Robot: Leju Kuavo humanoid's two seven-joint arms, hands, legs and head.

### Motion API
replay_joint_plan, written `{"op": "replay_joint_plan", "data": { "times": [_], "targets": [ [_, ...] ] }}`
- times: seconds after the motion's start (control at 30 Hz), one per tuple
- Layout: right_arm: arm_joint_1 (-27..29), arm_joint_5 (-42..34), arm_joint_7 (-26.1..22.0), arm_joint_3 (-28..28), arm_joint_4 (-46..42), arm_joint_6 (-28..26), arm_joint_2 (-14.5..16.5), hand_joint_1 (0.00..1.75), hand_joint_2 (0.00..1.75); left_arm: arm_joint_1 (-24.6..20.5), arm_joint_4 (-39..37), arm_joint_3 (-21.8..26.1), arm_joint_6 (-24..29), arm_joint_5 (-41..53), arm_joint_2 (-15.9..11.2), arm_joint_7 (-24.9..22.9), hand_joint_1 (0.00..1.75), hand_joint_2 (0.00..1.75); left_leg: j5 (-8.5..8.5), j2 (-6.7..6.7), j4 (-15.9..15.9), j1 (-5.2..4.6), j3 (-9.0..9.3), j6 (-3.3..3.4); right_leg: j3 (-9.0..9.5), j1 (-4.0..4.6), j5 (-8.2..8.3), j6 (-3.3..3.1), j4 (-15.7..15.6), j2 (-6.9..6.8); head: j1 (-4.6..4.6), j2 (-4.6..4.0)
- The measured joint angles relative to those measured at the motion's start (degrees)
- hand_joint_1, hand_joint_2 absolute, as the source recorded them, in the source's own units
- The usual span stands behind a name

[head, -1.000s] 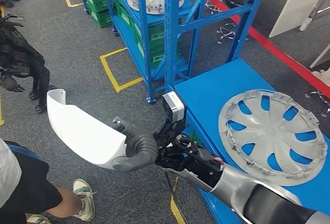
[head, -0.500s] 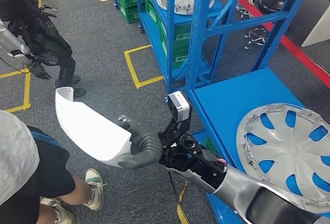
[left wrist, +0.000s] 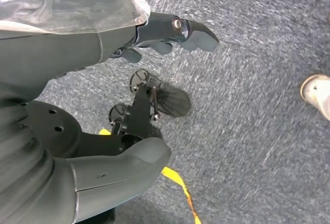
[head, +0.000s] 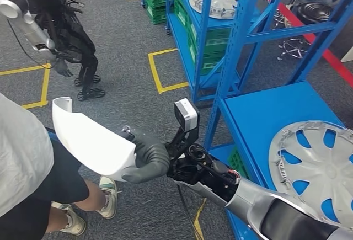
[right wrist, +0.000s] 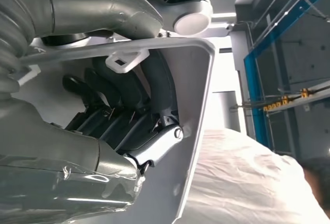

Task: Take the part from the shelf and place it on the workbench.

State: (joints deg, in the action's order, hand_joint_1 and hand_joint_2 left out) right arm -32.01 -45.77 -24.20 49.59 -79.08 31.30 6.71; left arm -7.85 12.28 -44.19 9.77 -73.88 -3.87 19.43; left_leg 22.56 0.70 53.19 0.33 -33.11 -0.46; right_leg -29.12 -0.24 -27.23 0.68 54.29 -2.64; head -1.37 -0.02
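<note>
Above the floor, the right hand [head: 148,160] gripped the white part [head: 89,139].
Its long axis pointed away leftward; the view had swung, desk [head: 266,118] shifted right; left hand [left wrist: 116,105] hung open.

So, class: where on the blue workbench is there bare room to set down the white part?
Bare blue top lies between the shelf upright and the wheel cover on the workbench. The right side is crowded by that cover. The right hand holds the white part.

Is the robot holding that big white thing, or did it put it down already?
Holding it. The right robot hand grips the white part up in the air over the grey floor, not resting on the blue workbench.
</note>
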Motion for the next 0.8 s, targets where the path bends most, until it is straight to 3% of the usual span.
{"op": "replay_joint_plan", "data": {
  "times": [0.07,0.13,0.17,0.2,0.23,0.3,0.37,0.4,0.47,0.53,0.63,0.7,0.73,0.8],
  "targets": [
    [0.0,0.0,0.0,0.0,0.0,0.0,0.0,1.66,1.75,-0.1,0.0,0.0,0.0,0.0,0.0,0.0,0.0,1.75,-0.05,-0.49,-0.2,0.13,0.27,0.66,-2.28,-0.2,-3.07,0.43,5.2,1.35,-0.34,0.0],
    [0.2,0.0,0.0,0.0,0.0,0.0,0.0,1.66,1.75,-0.1,0.0,0.0,0.0,0.0,0.0,0.0,0.0,1.75,0.01,-1.11,-0.2,-0.03,0.33,1.0,-6.4,-0.2,-6.97,0.52,14.1,2.21,-0.8,0.0],
    [0.4,0.0,0.0,0.0,0.0,0.0,-0.1,1.66,1.75,-0.1,0.0,0.0,0.0,0.0,0.0,0.0,0.0,1.75,0.04,-1.54,-0.2,-0.12,0.36,1.05,-8.05,-0.19,-7.83,0.48,17.3,2.34,-0.97,0.0],
    [0.5,0.0,0.0,0.0,0.0,0.0,-0.1,1.66,1.75,-0.1,0.0,0.0,0.0,0.0,0.0,0.0,0.0,1.75,0.06,-2.0,-0.1,-0.2,0.42,1.07,-8.71,-0.18,-7.51,0.37,18.3,2.4,-1.09,0.0],
    [0.6,0.0,0.0,0.0,0.0,0.0,-0.1,1.66,1.75,-0.1,0.0,0.0,0.0,0.0,0.0,0.0,0.0,1.75,0.07,-2.53,-0.1,-0.27,0.52,1.09,-8.17,-0.16,-5.98,0.15,16.7,2.5,-1.2,0.0],
    [0.6,0.0,0.0,-0.1,0.0,0.0,-0.1,1.66,1.75,-0.1,0.0,0.0,0.0,0.0,0.1,0.0,0.0,1.75,0.14,-3.59,-0.1,-0.34,0.77,1.03,-4.67,-0.03,-1.34,-0.55,8.5,3.64,-1.4,0.0],
    [0.6,0.0,0.0,-0.2,0.0,0.0,-0.1,1.66,1.75,-0.2,0.0,0.0,0.0,0.1,0.2,-0.1,0.0,1.75,0.16,-4.51,0.0,-0.41,0.68,0.73,-1.61,0.03,1.2,-1.04,1.5,5.14,-1.35,0.0],
    [0.5,0.0,0.0,-0.2,0.0,0.0,-0.1,1.66,1.75,-0.2,0.0,0.0,0.0,0.1,0.2,-0.1,0.0,1.75,0.1,-4.87,0.1,-0.37,0.49,0.49,-0.96,0.08,1.32,-1.13,0.2,5.58,-1.3,0.0],
    [0.5,0.0,0.0,-0.3,0.0,0.1,-0.1,1.66,1.75,0.0,0.0,0.0,0.0,0.2,0.2,-0.2,0.0,1.75,-0.08,-5.54,0.0,-0.25,0.17,-0.16,-0.51,0.03,1.4,-1.29,-0.4,5.12,-1.2,0.0],
    [0.5,0.0,0.0,-0.4,0.0,0.1,-0.1,1.66,1.75,0.1,0.0,0.0,0.0,0.2,0.2,-0.2,0.0,1.75,0.96,-4.65,1.6,-0.25,-0.66,-0.71,-0.06,-0.24,1.9,-1.72,-1.2,4.29,-0.88,0.0],
    [0.4,0.0,-0.1,-0.4,0.0,0.2,-0.1,1.66,1.75,-0.1,0.0,0.0,0.0,0.2,0.2,-0.2,0.0,1.75,6.07,-1.98,11.6,-0.03,-5.66,-1.42,0.11,-0.29,2.21,-2.04,-1.7,2.73,0.01,0.0],
    [0.5,0.0,0.0,-0.4,0.0,0.2,-0.1,1.66,1.75,-0.1,0.0,0.0,0.0,0.2,0.2,-0.2,0.0,1.75,7.46,-1.42,16.9,0.3,-8.47,-1.87,0.03,-0.26,2.15,-2.04,-1.7,1.65,0.22,0.0],
    [0.5,0.0,0.0,-0.4,0.0,0.2,-0.1,1.66,1.75,-0.1,0.0,0.0,0.0,0.2,0.1,-0.2,0.0,1.75,6.57,-1.18,16.3,0.47,-8.26,-2.05,0.02,-0.27,2.09,-1.99,-1.7,1.17,0.28,0.0],
    [0.5,0.0,0.0,-0.4,0.0,0.2,-0.1,1.66,1.75,-0.1,0.0,0.0,0.0,0.2,0.1,-0.2,0.0,1.75,2.8,0.0,9.1,0.75,-4.53,-2.24,0.09,-0.3,1.85,-1.68,-1.5,0.41,0.4,0.0]
  ]
}}
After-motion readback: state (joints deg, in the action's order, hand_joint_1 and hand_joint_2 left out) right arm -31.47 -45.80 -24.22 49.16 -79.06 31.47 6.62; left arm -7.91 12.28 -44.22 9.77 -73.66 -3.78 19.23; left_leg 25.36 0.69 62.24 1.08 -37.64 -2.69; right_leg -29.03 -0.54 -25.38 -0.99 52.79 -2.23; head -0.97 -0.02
